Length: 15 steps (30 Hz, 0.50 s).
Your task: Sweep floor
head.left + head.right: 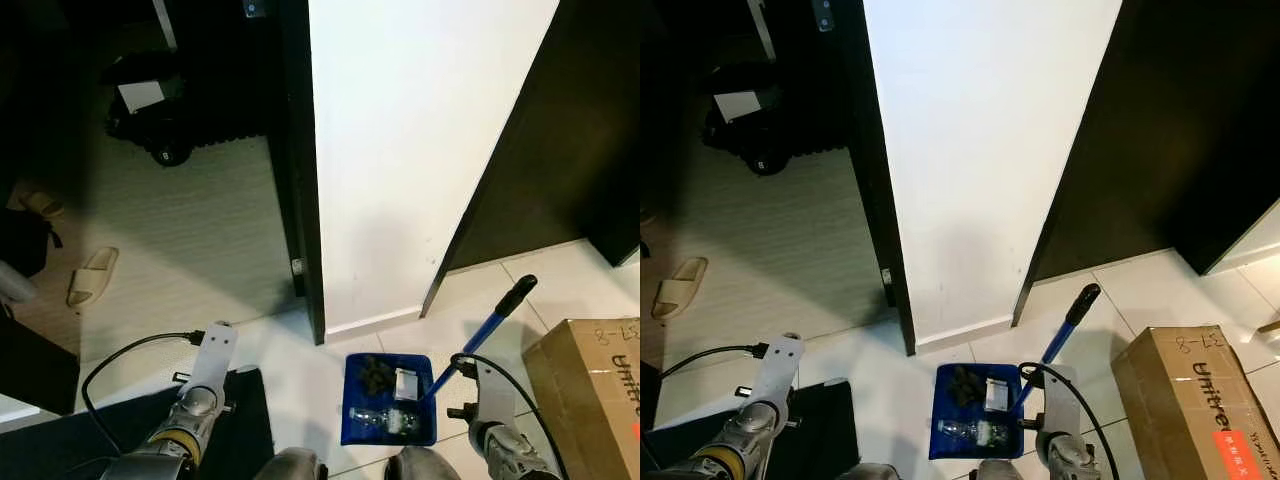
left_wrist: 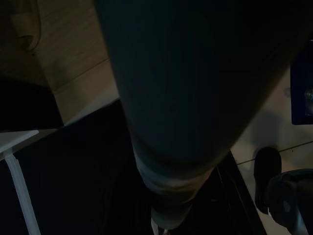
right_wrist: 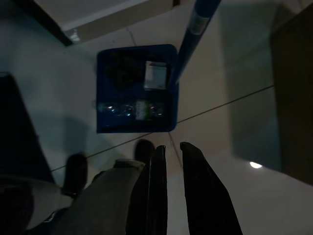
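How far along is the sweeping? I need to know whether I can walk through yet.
Rubbish, including a clear bottle, already lies in the blue dustpan on the tiles. The right gripper hangs open above the floor, holding nothing. Emptying the dustpan looks left.

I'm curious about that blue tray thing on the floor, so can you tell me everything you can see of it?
The blue dustpan looks like plastic and lies flat on the pale tiled floor, before the white wall. Its long blue handle with a black grip slants up to the right. Inside lie a clear plastic bottle, a dark clump and a small pale packet.
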### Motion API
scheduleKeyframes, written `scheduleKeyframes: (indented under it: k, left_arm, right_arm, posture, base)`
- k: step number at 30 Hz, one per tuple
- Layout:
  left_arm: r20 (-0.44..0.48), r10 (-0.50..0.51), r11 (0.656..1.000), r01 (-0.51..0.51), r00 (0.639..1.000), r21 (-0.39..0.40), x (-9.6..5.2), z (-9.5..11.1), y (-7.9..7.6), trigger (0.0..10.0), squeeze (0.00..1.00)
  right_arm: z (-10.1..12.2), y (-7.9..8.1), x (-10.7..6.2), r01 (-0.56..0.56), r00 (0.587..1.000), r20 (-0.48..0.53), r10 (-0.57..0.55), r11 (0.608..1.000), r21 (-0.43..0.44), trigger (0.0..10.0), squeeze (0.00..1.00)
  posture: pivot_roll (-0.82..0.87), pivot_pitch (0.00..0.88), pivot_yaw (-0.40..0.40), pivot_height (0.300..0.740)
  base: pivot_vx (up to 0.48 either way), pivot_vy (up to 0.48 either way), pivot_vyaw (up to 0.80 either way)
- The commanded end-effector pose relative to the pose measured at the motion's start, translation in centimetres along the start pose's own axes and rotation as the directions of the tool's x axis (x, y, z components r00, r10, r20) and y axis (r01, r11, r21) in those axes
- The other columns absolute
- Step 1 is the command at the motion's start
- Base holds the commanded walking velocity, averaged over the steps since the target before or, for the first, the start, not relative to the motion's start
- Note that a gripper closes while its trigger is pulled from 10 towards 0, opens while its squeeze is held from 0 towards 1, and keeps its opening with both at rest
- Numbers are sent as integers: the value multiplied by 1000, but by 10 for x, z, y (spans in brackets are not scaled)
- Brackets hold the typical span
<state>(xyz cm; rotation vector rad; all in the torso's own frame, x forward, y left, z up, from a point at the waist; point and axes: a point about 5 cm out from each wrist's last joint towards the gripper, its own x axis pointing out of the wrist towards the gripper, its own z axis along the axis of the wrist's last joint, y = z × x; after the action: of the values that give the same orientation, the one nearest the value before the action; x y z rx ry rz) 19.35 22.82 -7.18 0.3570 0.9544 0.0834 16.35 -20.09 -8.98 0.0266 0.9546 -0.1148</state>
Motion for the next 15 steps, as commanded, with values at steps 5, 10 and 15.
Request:
scheduleKeyframes:
  k: [5,10,15]
  left_arm:
    - [-31,26,999,-26,999,19,-1,-8,6,10000,0]
    - [-36,26,1000,-25,999,19,-1,-10,6,10000,0]
    - [-38,27,999,-26,999,20,-1,-11,7,10000,0]
  right_arm:
    - [-12,-7,-2,-2,998,-68,1,1000,-21,10000,0]
    - [-18,-12,-4,5,996,-87,-6,1000,-10,10000,0]
    - [-23,-20,-7,18,994,-105,-18,1000,-3,10000,0]
  posture:
    - [82,0,-12,740]
    - [82,0,-10,740]
    - [83,0,-8,740]
  base:
    - [0,0,0]
    - [0,0,0]
    - [0,0,0]
